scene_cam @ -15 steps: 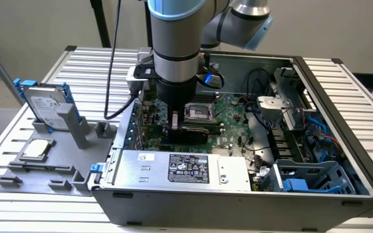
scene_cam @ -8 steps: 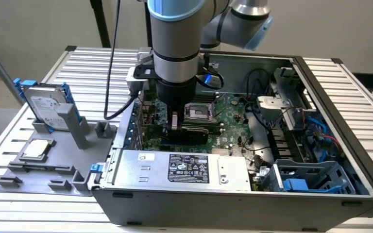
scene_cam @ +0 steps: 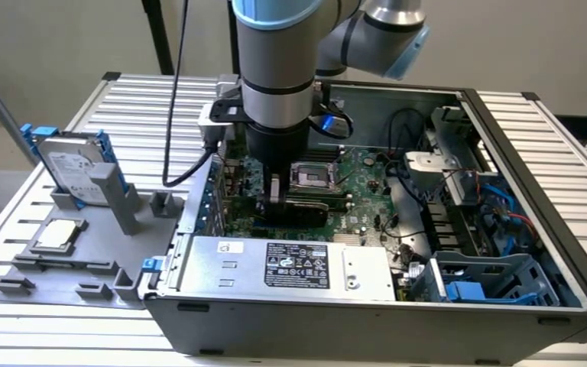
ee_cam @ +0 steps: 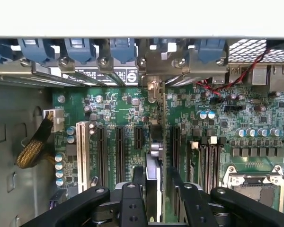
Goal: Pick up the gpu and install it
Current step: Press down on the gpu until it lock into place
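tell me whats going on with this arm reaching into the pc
A single robot arm is reaching down into an open grey desktop computer case, its black gripper over the green motherboard. A thin flat expansion card, the gpu, stands on edge between the fingers, lined up with the black slots, its silver end bracket at the case's back wall. A silver hard drive in a blue frame waits on a grey holder outside the case.
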Controlling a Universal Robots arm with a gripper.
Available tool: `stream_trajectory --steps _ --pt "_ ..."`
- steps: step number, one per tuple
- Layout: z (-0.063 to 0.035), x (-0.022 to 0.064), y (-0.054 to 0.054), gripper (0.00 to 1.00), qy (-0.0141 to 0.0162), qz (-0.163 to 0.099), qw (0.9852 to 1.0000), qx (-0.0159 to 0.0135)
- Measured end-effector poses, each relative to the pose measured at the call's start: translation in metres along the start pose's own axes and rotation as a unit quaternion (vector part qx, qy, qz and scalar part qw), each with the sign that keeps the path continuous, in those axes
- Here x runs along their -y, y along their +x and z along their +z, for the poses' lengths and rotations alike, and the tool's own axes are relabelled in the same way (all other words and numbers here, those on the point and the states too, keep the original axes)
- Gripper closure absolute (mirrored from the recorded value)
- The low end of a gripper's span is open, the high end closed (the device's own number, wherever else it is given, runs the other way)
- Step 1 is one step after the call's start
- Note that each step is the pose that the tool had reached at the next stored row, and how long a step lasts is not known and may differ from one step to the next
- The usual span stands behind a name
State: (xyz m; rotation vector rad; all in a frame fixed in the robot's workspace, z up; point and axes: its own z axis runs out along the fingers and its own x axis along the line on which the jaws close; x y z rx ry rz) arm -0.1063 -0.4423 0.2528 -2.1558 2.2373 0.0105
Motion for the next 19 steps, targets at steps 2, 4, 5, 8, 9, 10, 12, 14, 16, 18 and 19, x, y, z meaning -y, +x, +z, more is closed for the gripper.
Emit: stream_trajectory --steps 2,4,5,8,9,10,12,14,16,18,19 --pt "-0.0086 0.0002 0.000 0.65 -0.0001 0.000 1.0000 -0.0001" --pt "-0.0179 0.0003 -0.001 0.65 -0.0001 0.000 1.0000 -0.0001" --pt "-0.0225 0.0004 -0.001 0.65 0.0000 0.000 1.0000 -0.0001" --pt "-0.0360 0.0007 -0.001 0.68 -0.0002 0.000 1.0000 -0.0002" --pt "-0.0396 0.0007 -0.001 0.75 -0.0001 0.000 1.0000 -0.0002" --pt "-0.0416 0.0008 -0.001 0.81 -0.0001 0.000 1.0000 -0.0001" --pt "-0.0425 0.0008 -0.001 0.87 -0.0001 0.000 1.0000 0.0000" --pt "-0.0425 0.0008 -0.001 0.89 -0.0001 0.000 1.0000 0.0000" --pt "-0.0425 0.0008 -0.001 0.89 -0.0001 0.000 1.0000 -0.0001" --pt "-0.0426 0.0008 -0.001 0.89 -0.0001 0.000 1.0000 -0.0001" --pt "-0.0426 0.0008 -0.001 0.89 -0.0001 0.000 1.0000 -0.0001"
